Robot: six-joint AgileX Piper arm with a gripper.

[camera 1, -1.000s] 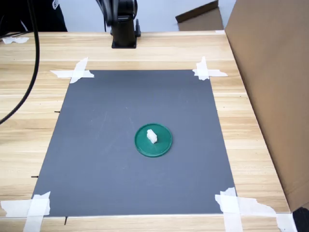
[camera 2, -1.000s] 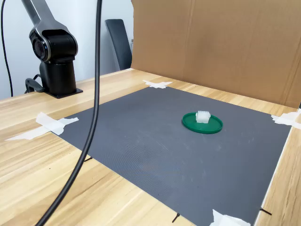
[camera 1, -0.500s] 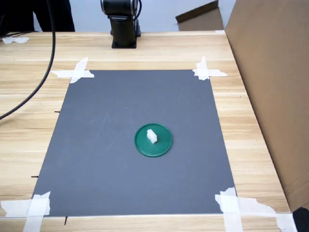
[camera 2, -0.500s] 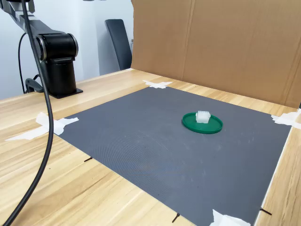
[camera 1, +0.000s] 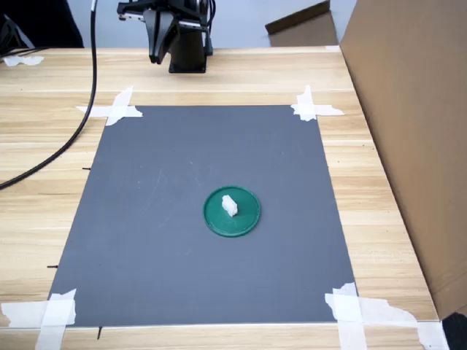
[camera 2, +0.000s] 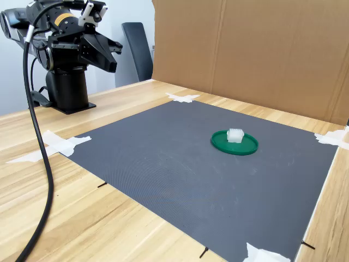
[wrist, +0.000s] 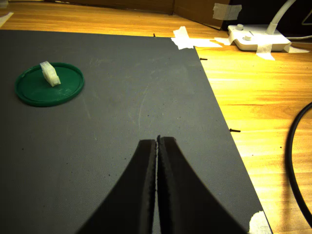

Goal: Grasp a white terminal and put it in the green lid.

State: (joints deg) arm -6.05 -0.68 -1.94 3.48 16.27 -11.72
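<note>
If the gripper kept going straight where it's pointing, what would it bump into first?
Probably the bare dark gray mat. The shut gripper points down across it, and the green lid with the white terminal sits well off to one side. Depth is hard to judge.

white terminal (camera 1: pixel 229 205): small white plastic block, rested inside the lid, near the centre in the first exterior view | green lid (camera 1: pixel 246 221): round dark-green disc, raised rim, lay flat
</note>
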